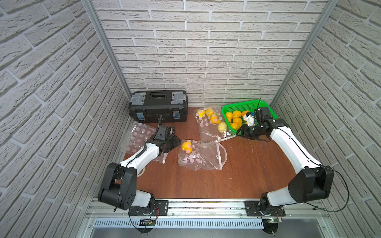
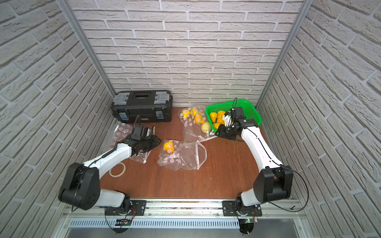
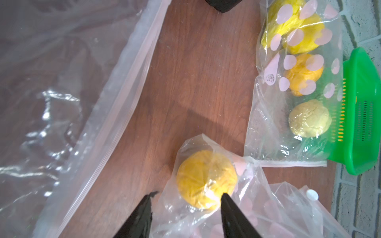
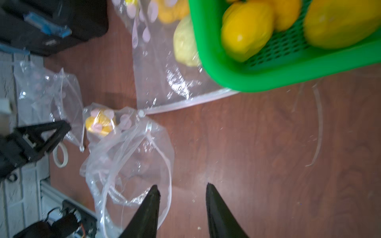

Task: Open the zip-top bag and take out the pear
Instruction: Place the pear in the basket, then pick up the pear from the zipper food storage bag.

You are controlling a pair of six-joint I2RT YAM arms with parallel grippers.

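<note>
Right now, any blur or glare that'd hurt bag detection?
Right wrist view: motion-blurred, basket smeared, glare specks on the open bag. Left wrist view: sharp on the bagged pear, bright streaks across the empty bag. Both top views: sharp, evenly lit.

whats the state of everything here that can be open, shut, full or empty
zip-top bag: mouth open, lying crumpled
pear: inside that bag, not out yet
toolbox: lid shut
green basket: upright, holding pears
back bag: flat, fruit inside
left gripper: open, gripping nothing
right gripper: open, empty
</note>
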